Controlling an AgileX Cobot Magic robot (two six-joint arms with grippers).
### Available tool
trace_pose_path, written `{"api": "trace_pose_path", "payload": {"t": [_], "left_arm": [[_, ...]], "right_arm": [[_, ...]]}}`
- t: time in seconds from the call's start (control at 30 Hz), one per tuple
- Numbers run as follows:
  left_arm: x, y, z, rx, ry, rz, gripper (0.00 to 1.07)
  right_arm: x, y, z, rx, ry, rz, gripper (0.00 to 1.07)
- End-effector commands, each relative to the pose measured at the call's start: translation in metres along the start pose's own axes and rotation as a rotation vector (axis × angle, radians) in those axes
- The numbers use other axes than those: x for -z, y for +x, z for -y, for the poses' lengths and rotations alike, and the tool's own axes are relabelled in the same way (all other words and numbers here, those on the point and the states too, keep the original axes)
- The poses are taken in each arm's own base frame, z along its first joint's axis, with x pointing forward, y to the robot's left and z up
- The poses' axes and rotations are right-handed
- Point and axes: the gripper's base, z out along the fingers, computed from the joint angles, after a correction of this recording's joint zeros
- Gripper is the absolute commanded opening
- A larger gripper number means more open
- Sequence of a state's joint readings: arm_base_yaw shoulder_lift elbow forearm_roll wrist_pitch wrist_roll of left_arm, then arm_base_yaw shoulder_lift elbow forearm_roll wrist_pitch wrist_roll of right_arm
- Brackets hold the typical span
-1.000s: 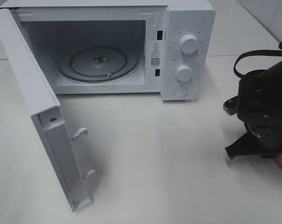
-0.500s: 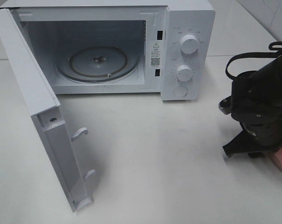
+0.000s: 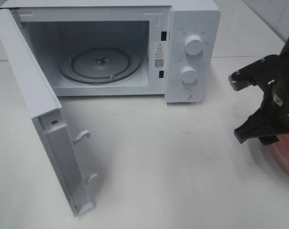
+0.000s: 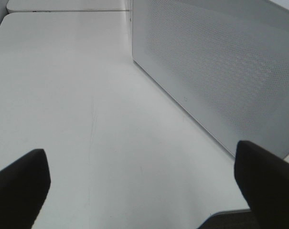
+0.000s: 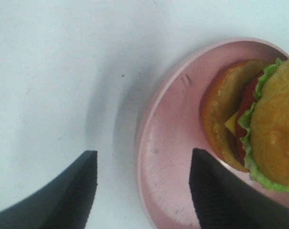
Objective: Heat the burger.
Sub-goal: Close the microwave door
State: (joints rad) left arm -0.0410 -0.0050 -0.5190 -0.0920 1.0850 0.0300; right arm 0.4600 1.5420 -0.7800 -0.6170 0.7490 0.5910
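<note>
Pink plate (image 5: 168,157): sits on the white table (image 3: 158,157) at the right edge of the high view, well apart from the microwave (image 3: 192,47); only a sliver of its rim shows there.
Burger (image 5: 259,124): lies on the far side of that plate as the right wrist camera shows it, tipped on its side so bun, green lettuce and dark filling face the camera; it touches the plate and nothing else.
Right gripper (image 5: 142,191): jaws parted with nothing between them, straddling the plate's near rim, one finger over bare table and the other over the plate.
Key relation: the burger lies off to one side of the gap between the fingers, not between them; I judge the gripper must shift across the plate toward it before closing.
Nearer arm: the right one, clearly; it hangs just above the plate.
Left gripper (image 4: 144,191): spread wide and empty, looking along the outer face of the microwave door (image 4: 220,71), well apart from the burger.
Microwave: door swung fully open, glass turntable (image 3: 100,64) bare.
Stage: burger not yet grasped, by my reading.
</note>
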Motion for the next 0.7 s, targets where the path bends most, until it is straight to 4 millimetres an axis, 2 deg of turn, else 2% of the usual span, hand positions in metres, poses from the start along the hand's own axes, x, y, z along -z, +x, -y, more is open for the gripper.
{"api": "trace_pose_path", "payload": {"t": [0.03, 0.13, 0.2, 0.23, 0.3, 0.33, 0.4, 0.5, 0.67, 0.7], "left_arm": [[0.0, 0.0, 0.0, 0.005, 0.001, 0.018, 1.0], [0.0, 0.0, 0.0, 0.005, 0.001, 0.018, 1.0], [0.0, 0.0, 0.0, 0.005, 0.001, 0.018, 1.0], [0.0, 0.0, 0.0, 0.005, 0.001, 0.018, 1.0], [0.0, 0.0, 0.0, 0.005, 0.001, 0.018, 1.0], [0.0, 0.0, 0.0, 0.005, 0.001, 0.018, 1.0], [0.0, 0.0, 0.0, 0.005, 0.001, 0.018, 1.0], [0.0, 0.0, 0.0, 0.005, 0.001, 0.018, 1.0], [0.0, 0.0, 0.0, 0.005, 0.001, 0.018, 1.0], [0.0, 0.0, 0.0, 0.005, 0.001, 0.018, 1.0]], "right_arm": [[0.028, 0.005, 0.003, 0.11, -0.132, 0.08, 0.58], [0.035, 0.006, 0.004, 0.136, -0.159, 0.106, 0.59], [0.052, 0.013, 0.006, 0.154, -0.235, 0.149, 0.61], [0.052, 0.013, 0.006, 0.154, -0.235, 0.149, 0.61], [0.074, 0.023, 0.01, 0.14, -0.313, 0.214, 0.68], [0.074, 0.023, 0.01, 0.14, -0.313, 0.214, 0.68], [0.087, 0.032, 0.016, 0.129, -0.334, 0.238, 0.8], [0.091, 0.035, 0.019, 0.123, -0.334, 0.246, 0.81], [0.117, 0.059, 0.036, 0.093, -0.328, 0.308, 0.79], [0.117, 0.059, 0.036, 0.093, -0.328, 0.308, 0.79]]}}
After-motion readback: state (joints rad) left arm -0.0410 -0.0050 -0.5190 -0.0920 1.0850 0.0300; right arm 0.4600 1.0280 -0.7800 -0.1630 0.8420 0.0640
